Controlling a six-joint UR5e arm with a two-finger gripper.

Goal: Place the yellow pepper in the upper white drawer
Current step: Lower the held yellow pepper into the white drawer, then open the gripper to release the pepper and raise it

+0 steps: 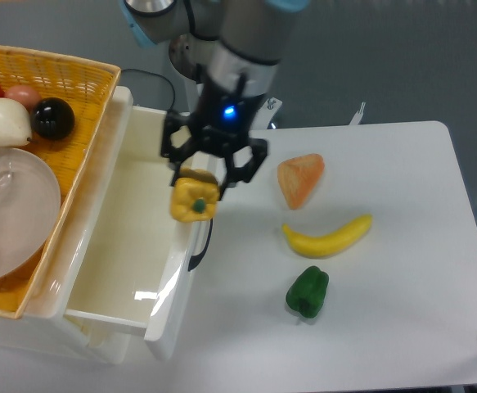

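Observation:
The yellow pepper (195,200) is a small blocky yellow pepper, held in my gripper (198,185), whose black fingers are shut on its top. It hangs over the front right rim of the upper white drawer (132,246), just above the dark curved handle (202,242). The drawer is pulled open and its inside shows glossy white with nothing in it.
A yellow wicker basket (66,82) on the left holds a white onion, a black ball, red items and a clear bowl. On the white table lie an orange wedge (299,179), a banana (328,237) and a green pepper (308,292).

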